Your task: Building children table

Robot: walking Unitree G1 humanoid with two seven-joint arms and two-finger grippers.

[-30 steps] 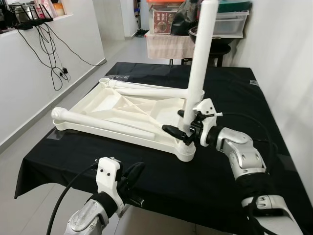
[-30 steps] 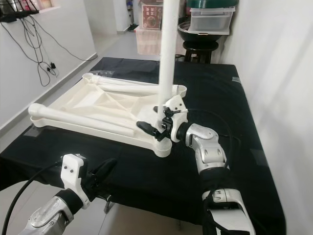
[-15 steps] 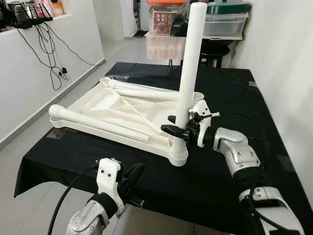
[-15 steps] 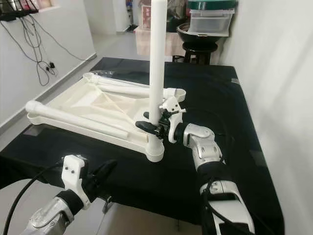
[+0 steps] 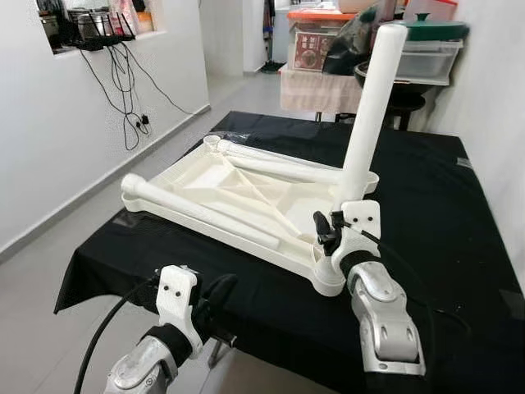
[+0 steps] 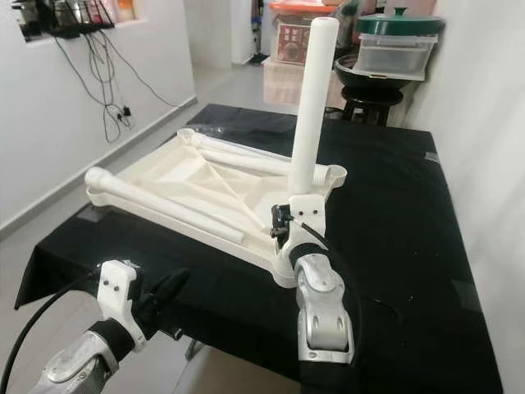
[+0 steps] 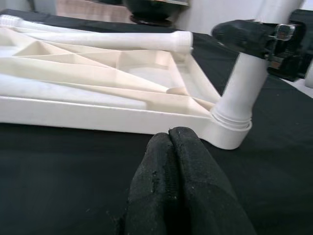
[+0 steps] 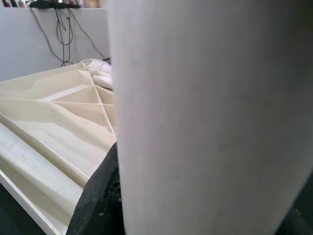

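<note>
White plastic tabletop (image 5: 221, 185) lies upside down near the black-clothed table's (image 5: 426, 197) front edge. My right gripper (image 5: 328, 234) clamps the round white plastic leg (image 5: 369, 115), which stands almost upright, top tilted slightly right, in the near-right corner socket. My left gripper (image 7: 171, 161), fingers pressed together holding nothing, hovers before the front edge; its wrist view shows three loose white legs (image 7: 105, 41) lying lengthwise inside the tabletop.

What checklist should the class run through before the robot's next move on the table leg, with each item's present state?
1. Right tool clamped on the upright leg: ok.
2. Leg base sitting in the corner socket of the upturned tabletop: ok.
3. Leg fully screwed home: cannot tell.
4. Leg standing straight: not ok, it leans a little.
5. Left tool shut and off the parts: ok.
6. Three loose legs lying in the tabletop, away from the socket: ok.
</note>
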